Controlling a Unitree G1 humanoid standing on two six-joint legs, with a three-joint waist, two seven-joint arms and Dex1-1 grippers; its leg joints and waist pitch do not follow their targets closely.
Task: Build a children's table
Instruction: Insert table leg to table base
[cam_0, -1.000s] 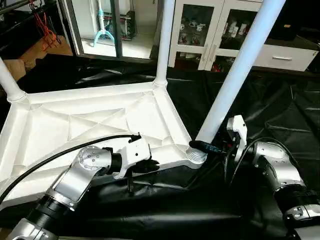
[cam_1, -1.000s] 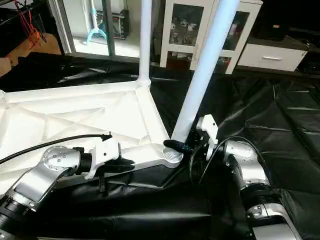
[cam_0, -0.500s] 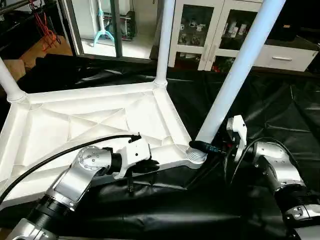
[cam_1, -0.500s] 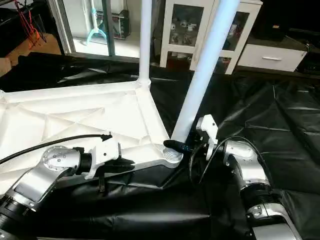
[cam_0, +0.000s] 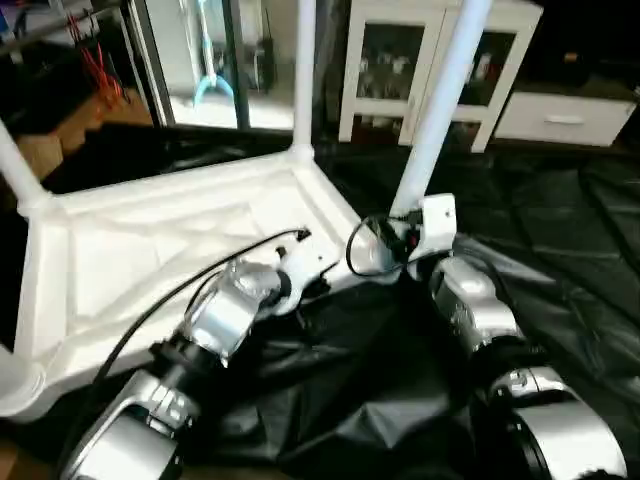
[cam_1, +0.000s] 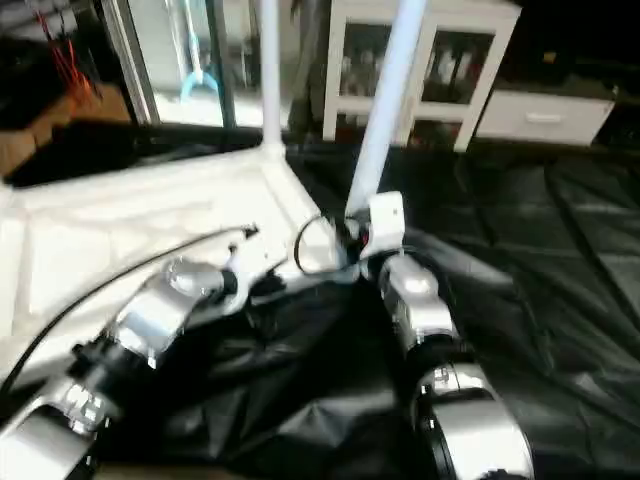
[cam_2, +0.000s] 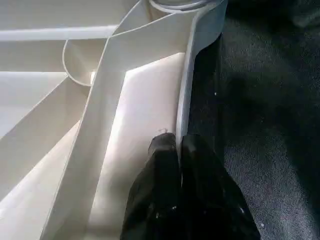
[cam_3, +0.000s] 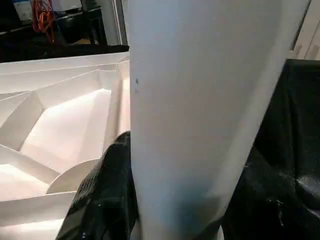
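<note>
The upturned tabletop (cam_0: 160, 250) lies ribs-up on the black sheet (cam_0: 560, 230). At its near corner socket (cam_0: 372, 262) the right pincer (cam_3: 165, 210) is clamped around the base of a leg (cam_0: 440, 100), which leans away from upright. The left pincer (cam_2: 179, 150) pinches the thin rim beside that socket, fingers together. Risks, as I judge them: the tilted leg could jam or pop out if pushed askew, and the thin rim could slip free, letting the tabletop slide.
</note>
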